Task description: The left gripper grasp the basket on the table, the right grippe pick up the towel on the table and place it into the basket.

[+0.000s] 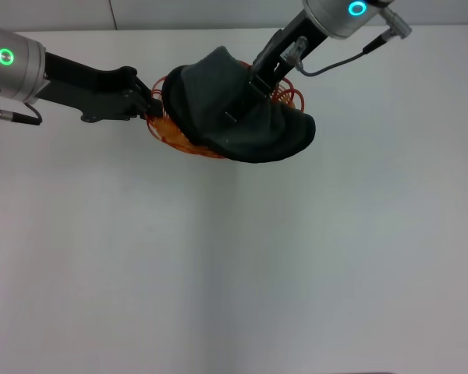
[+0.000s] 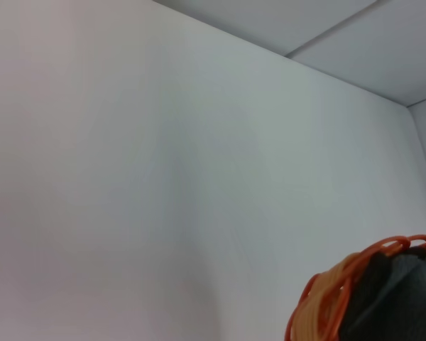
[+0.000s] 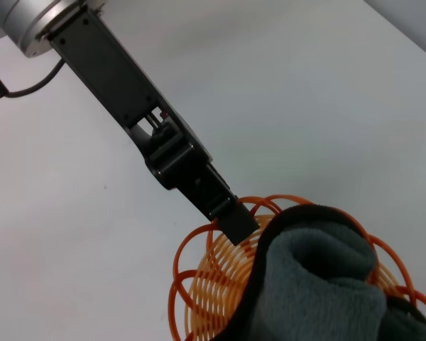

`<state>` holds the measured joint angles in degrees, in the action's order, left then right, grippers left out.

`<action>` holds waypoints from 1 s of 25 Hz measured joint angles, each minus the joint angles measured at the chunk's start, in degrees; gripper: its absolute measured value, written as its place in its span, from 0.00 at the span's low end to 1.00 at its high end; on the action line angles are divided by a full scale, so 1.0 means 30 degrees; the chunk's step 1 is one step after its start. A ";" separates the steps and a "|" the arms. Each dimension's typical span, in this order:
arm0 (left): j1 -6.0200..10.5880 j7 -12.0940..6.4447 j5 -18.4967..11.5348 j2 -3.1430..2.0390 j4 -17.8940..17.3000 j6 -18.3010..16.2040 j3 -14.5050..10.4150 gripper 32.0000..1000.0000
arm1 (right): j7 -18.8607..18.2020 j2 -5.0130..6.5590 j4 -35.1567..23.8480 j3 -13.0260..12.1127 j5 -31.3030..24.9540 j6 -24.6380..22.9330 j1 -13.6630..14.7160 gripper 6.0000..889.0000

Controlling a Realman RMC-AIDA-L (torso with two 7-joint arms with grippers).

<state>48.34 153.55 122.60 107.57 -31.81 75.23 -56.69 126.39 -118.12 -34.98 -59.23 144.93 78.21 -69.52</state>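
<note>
The orange wire basket [image 1: 174, 137] is held in the air over the far middle of the white table [image 1: 234, 273]. My left gripper [image 1: 153, 104] reaches in from the left and is shut on the basket's left rim; in the right wrist view its black fingertips [image 3: 236, 219] clamp the looped rim [image 3: 199, 245]. A dark grey towel [image 1: 238, 121] covers most of the basket and overhangs its right side. My right gripper [image 1: 251, 84] comes down from the upper right and is opening at the towel's top. The left wrist view shows only the basket's edge [image 2: 325, 302] with the towel [image 2: 390, 291] in it.
Nothing lies on the white tabletop, which stretches wide in front of and beside the basket. The table's far edge [image 1: 101, 29] runs just behind both arms.
</note>
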 joint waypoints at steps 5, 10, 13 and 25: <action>0.0000 -0.0002 0.0000 0.0000 -0.0001 0.0001 0.0000 0.05 | -0.0018 0.0000 -0.0066 0.0000 0.0000 0.0157 0.0000 0.99; -0.0064 -0.0003 -0.0001 0.0000 -0.0001 -0.0027 0.0000 0.05 | -0.0024 0.0001 -0.0493 -0.0045 0.0000 0.0372 0.0000 0.99; -0.0153 -0.0002 -0.0001 0.0000 -0.0001 -0.0085 0.0000 0.05 | -0.0002 0.0001 -0.1002 -0.0003 -0.0023 0.0839 0.0056 0.99; -0.0435 0.0020 0.0003 -0.0119 0.0000 -0.0154 -0.0001 0.05 | 0.0990 -0.0010 -0.7297 0.2052 -0.0573 0.5539 0.1788 0.99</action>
<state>47.03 153.61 122.61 107.21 -31.81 74.77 -56.69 129.36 -118.15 -56.87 -53.08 143.21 94.83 -64.16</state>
